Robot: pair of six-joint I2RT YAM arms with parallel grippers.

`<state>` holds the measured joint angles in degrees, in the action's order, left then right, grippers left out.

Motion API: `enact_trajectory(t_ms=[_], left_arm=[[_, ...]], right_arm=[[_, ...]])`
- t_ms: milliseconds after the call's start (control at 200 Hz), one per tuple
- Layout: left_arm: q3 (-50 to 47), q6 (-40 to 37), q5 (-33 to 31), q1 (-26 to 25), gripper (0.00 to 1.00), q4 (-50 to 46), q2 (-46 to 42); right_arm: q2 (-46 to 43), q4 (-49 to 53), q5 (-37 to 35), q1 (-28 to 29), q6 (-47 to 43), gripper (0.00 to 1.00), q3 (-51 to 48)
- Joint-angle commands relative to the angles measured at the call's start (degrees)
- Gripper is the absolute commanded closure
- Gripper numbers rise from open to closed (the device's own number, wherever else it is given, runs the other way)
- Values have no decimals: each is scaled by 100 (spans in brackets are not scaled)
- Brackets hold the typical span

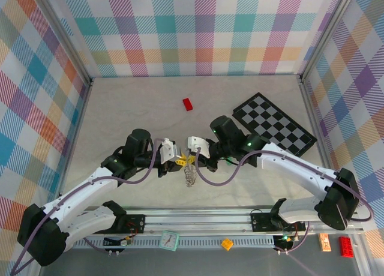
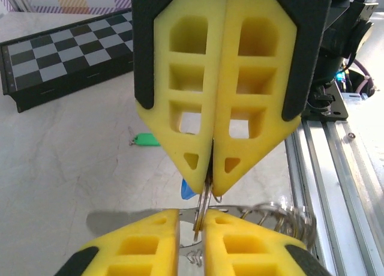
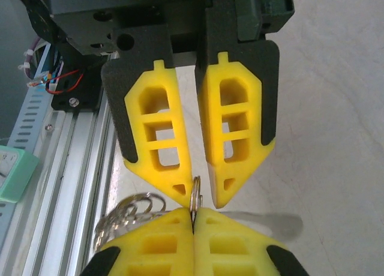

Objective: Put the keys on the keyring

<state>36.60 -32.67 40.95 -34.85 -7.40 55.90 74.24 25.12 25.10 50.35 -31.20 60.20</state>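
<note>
Seen from above, the left tool and right tool meet tip to tip over the desk. The keyring dangles just beneath them as a tangle of loops.

The right wrist view gives the grip. The right tool's yellow pads are pressed together on one thin loop of the keyring. The left tool's pads stand a narrow gap apart with that loop between them, and I cannot tell whether they pinch it.

The left wrist view brings in the keys. The green key lies flat on the desk beyond the right tool, apart from the keyring. The blue key peeks out close behind that tool's tips. A chequered board sits farther beyond.

Near the right arm's base, an orange tag carries marks too small to read.
</note>
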Motion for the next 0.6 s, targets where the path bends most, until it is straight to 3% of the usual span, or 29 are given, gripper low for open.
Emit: enact_trajectory(t_ms=[0,90,185,270,595], left_arm=[[173,-36,101,-73,92,54,18],[165,-44,95,-73,100,21,5],[116,-48,126,-74,100,51,-26],[39,12,186,-74,100,203,-26],[-151,102,307,-74,100,485,-59]], right_arm=[[63,229,256,80,-214,100,213],[-23,49,178,80,-61,100,112],[-261,-314,-52,8,308,74,-191],[-504,-564,-76,-123,607,65,-538],[-635,-1101,254,-166,1283,60,-1120]])
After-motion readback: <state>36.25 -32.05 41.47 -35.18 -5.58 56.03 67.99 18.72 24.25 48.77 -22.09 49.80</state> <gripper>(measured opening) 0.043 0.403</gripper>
